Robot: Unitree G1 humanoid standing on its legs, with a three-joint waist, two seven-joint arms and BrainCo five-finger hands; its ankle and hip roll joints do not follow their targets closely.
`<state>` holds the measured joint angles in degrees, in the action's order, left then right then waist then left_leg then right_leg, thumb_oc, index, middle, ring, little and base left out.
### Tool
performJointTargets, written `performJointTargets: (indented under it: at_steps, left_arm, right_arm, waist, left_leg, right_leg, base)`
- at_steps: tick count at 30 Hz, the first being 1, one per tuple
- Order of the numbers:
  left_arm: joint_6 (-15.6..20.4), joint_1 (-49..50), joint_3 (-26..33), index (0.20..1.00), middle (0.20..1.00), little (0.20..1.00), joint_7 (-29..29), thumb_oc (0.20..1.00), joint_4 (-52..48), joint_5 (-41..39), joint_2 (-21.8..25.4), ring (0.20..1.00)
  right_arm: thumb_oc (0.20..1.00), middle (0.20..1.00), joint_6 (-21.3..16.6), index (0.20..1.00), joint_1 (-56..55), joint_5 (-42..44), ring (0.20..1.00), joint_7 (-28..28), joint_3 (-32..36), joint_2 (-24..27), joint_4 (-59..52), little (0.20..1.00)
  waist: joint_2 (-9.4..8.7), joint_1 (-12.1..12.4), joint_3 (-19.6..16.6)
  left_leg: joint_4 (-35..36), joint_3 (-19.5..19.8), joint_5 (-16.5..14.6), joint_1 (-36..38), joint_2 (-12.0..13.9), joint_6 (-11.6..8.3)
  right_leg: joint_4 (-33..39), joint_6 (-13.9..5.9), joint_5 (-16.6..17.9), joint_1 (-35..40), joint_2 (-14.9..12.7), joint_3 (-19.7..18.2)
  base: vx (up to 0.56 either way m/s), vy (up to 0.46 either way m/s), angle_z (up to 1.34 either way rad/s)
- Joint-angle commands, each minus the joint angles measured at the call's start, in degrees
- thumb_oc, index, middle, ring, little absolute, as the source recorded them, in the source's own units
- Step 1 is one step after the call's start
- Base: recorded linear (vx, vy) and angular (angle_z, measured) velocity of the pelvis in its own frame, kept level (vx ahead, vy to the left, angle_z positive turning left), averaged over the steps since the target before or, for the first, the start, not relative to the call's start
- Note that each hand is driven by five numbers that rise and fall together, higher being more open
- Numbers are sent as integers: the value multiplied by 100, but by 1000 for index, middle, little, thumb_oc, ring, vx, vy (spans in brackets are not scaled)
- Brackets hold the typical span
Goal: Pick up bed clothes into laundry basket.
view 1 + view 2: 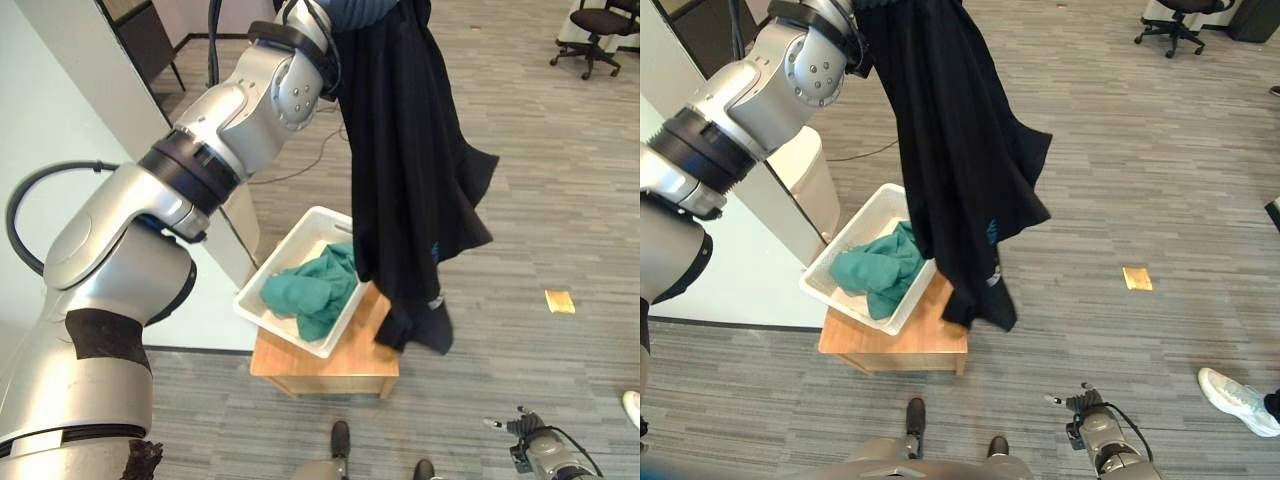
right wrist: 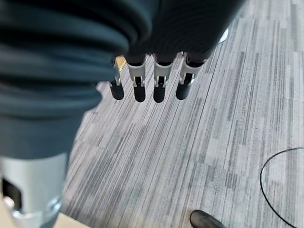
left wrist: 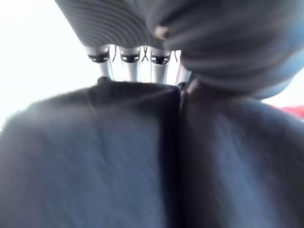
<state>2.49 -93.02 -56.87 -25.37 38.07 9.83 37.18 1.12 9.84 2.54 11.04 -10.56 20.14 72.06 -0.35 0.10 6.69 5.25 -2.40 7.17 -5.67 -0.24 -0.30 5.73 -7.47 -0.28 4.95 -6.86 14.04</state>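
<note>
A long black garment [image 1: 410,180] hangs from my raised left hand [image 3: 129,66], whose fingers run into the bunched dark cloth [image 3: 142,156]. The garment's lower end dangles just past the right side of the white laundry basket [image 1: 275,255], over the edge of the small wooden stool [image 1: 345,360] that bears the basket. A crumpled green cloth [image 1: 315,285] lies inside the basket. My right hand [image 1: 1095,425] hangs low near the floor, with its fingers [image 2: 142,85] straight and nothing in them.
A white partition wall [image 1: 60,120] stands close on the left of the stool. On the grey plank floor lies a yellow slip [image 1: 560,300]. An office chair [image 1: 595,30] stands far back right. A person's white shoe [image 1: 1238,400] is at the right edge.
</note>
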Motion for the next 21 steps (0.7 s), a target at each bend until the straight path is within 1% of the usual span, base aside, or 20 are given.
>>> performJointTargets:
  at_steps: [1,3,4,8,12,17,20,21]
  left_arm:
    - [-126,-1323,178,200,200,200,-344,200,1220,11,-104,200]
    - [-124,-1459,97,200,200,200,-338,200,1383,7,-116,200]
    - [-137,-1676,-20,200,200,200,-331,200,1668,-41,-121,200]
    - [-114,-1986,-107,200,200,200,-360,200,1936,-186,-91,200]
    - [-92,-2141,-111,200,200,200,-405,200,1812,-236,-172,200]
    - [-95,-2143,-132,200,200,200,-468,200,1573,-94,-128,200]
    - [-122,-2188,-148,200,200,200,-507,200,1486,-3,-125,200]
    - [-172,-2169,-140,200,200,200,-533,200,1478,54,-160,200]
  right_arm:
    - [1000,1000,14,1000,-68,126,1000,79,-70,317,206,1000]
    - [1000,1000,20,1000,-59,124,1000,71,-82,321,239,1000]
    - [1000,1000,16,1000,-75,148,1000,50,-103,312,299,1000]
    - [1000,1000,24,1000,-70,185,1000,5,-126,287,413,1000]
    - [1000,1000,22,1000,-42,269,1000,-14,-111,310,514,1000]
    - [1000,1000,5,1000,-82,294,1000,-22,-130,267,473,1000]
    - [1000,1000,-4,1000,-63,334,1000,5,-107,269,431,1000]
    - [1000,1000,-1,1000,0,320,1000,52,-120,272,402,1000]
  waist:
    - [67,152,36]
    - [63,142,26]
    - [52,129,9]
    - [2,138,-22]
    - [-66,159,-62]
    - [-104,178,-102]
    - [-113,179,-70]
    - [-140,176,-7]
  left_leg:
    - [-25,114,-674,287,329,-313]
    - [-25,110,-682,287,317,-310]
    - [-25,105,-694,290,305,-307]
    - [-25,110,-721,301,278,-300]
    - [-25,146,-760,346,266,-292]
    - [-25,162,-818,414,254,-264]
    - [-25,171,-818,410,249,-247]
    - [-25,163,-806,360,243,-233]
  right_leg:
    - [-73,-496,35,112,-282,345]
    - [-73,-505,54,92,-288,342]
    - [-73,-517,71,77,-297,337]
    - [-73,-543,107,84,-316,363]
    - [-73,-553,130,131,-334,401]
    - [-73,-555,132,188,-357,409]
    - [-73,-560,158,166,-366,396]
    - [-73,-571,194,98,-372,386]
  base:
    - [9,67,-19]
    - [13,61,-10]
    - [15,68,-6]
    - [14,74,-2]
    - [15,39,3]
    - [21,30,6]
    - [0,0,0]
    - [-41,28,1]
